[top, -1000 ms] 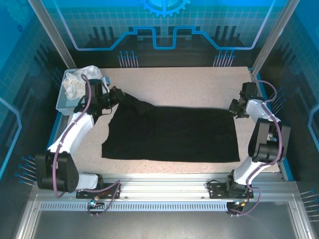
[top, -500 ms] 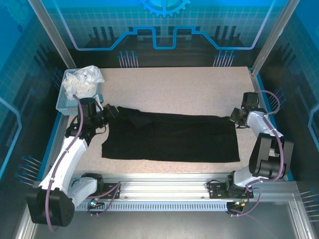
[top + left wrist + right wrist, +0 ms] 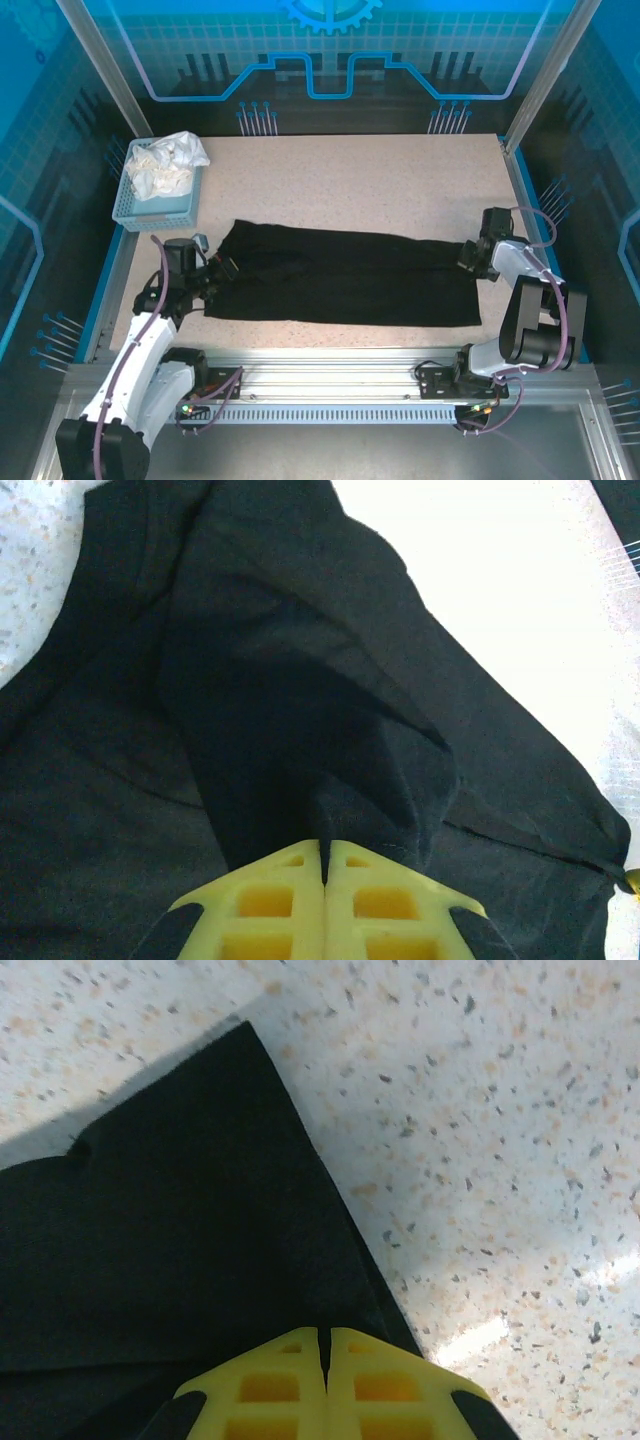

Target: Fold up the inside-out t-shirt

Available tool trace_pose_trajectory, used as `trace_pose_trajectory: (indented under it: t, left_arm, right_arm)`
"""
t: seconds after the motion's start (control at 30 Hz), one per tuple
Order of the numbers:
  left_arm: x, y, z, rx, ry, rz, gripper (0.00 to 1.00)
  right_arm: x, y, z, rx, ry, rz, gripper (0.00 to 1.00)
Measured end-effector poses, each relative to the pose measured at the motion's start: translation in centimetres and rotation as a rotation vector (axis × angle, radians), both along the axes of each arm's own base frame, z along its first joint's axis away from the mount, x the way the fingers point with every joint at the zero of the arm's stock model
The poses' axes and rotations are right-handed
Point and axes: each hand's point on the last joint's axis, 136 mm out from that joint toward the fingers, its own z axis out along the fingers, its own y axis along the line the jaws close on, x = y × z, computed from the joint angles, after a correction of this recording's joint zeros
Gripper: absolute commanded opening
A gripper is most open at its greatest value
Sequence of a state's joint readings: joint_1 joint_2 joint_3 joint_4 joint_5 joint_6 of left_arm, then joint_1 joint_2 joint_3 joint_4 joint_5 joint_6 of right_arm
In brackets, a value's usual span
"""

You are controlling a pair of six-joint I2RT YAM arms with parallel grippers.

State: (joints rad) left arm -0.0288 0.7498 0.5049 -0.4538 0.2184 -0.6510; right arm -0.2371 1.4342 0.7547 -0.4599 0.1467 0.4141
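The black t-shirt [image 3: 345, 275] lies across the middle of the table as a wide, low band, its printed graphic hidden. My left gripper [image 3: 222, 272] is shut on the shirt's left edge; in the left wrist view the yellow fingers [image 3: 270, 905] pinch a bunched fold of black fabric [image 3: 300, 730]. My right gripper [image 3: 470, 256] is shut on the shirt's right edge, and the right wrist view has the yellow fingers [image 3: 385, 1385] closed over a flat black corner [image 3: 190, 1240] on the speckled tabletop.
A light-blue basket [image 3: 158, 190] holding a white cloth [image 3: 170, 160] stands at the back left. Blue rails [image 3: 535, 250] border the table's sides. Bare speckled tabletop [image 3: 360, 180] stretches behind the shirt, and a metal rail [image 3: 330, 365] runs along the front.
Both grippers have drawn toward the near edge, carrying the shirt's far edge over itself. The black shape has gone from a deep rectangle to a narrower band.
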Motion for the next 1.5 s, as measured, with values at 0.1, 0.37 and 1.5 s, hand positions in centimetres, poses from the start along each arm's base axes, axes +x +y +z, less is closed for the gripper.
trace_pose_trajectory:
  t: [0.1,0.37,1.5]
  left_arm:
    - [-0.4,-0.2,-0.3,-0.012,0.004,-0.005,0.0]
    - [-0.5,-0.7,-0.7,-0.033,0.01,-0.025,0.0]
    - [0.5,-1.3,-1.5,-0.057,0.035,-0.05,0.0]
  right_arm:
    - [0.0,-0.2,0.3,0.0,-0.014,-0.016,0.28]
    - [1.6,2.9,5.3,-0.036,-0.233,0.127,0.63]
    - [-0.5,50.9,3.6,-0.445,-0.786,1.468,0.83]
